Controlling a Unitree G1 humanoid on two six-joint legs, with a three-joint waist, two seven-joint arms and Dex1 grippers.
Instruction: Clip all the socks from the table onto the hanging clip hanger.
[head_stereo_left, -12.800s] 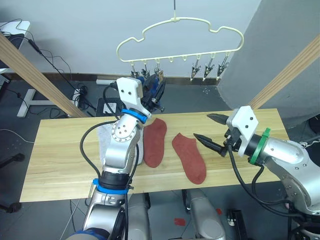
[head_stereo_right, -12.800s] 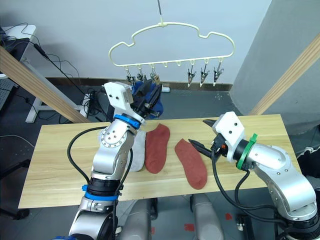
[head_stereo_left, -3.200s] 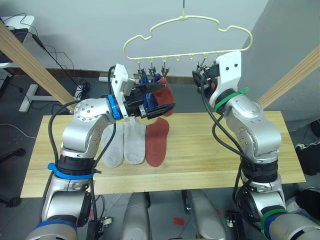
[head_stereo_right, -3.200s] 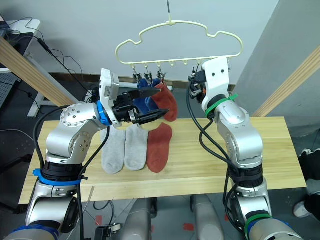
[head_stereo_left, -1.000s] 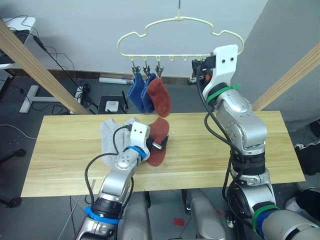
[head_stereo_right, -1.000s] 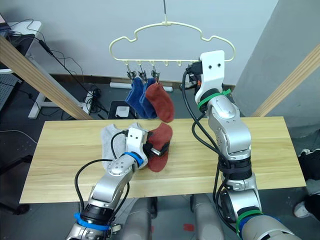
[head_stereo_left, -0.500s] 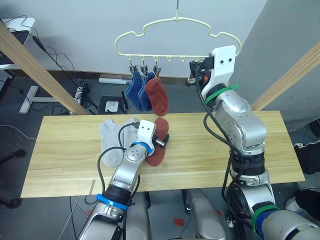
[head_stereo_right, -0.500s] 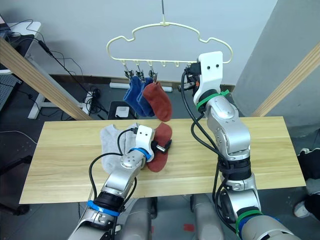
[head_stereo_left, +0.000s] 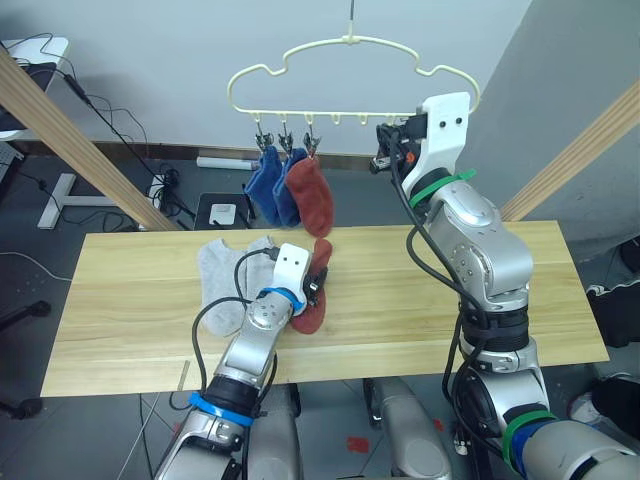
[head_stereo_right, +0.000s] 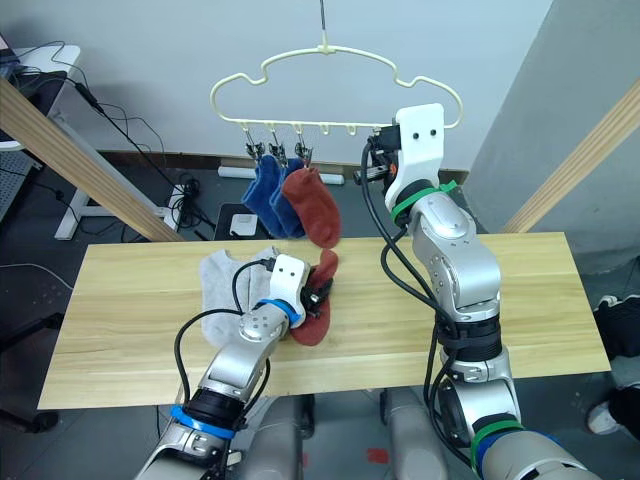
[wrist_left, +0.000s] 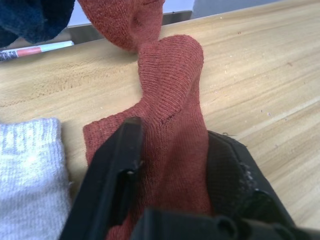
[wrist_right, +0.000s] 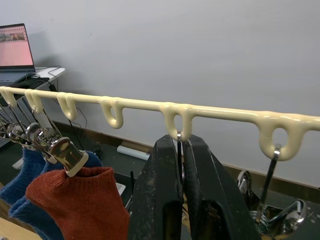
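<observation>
While bent low over the surface (head_stereo_left: 120, 320), left gripper (wrist_left: 170, 165) lies nearly flat on the wood below the clip hanger (head_stereo_left: 350, 75), jaws part open and closing around the cuff end of a rust-red sock (wrist_left: 172, 95), black fingers (wrist_left: 112, 170) pressing either side of the fabric. Right arm raised upright to the hanger's bottom bar, right gripper (wrist_right: 181, 165) pinched tight on the thin wire of a metal clip (wrist_right: 178, 145) hanging from a loop near the bar's middle.

Sock between left jaws ribbed, bunched and lifted into a fold beyond the jaws, toe end flat on the wood. Beside it, toward the hanger's hook-free left end, two light grey socks (head_stereo_left: 225, 275) lying touching each other. Clipped side by side at that left end of the bar: two blue socks (head_stereo_left: 268, 185) and a second rust-red sock (head_stereo_left: 310, 195), dangling just above the one between the jaws.

Behind the hanger, a slanting wooden pole (head_stereo_left: 70, 140) at each side, cables (head_stereo_left: 120, 130) on the floor, a grey wall.
</observation>
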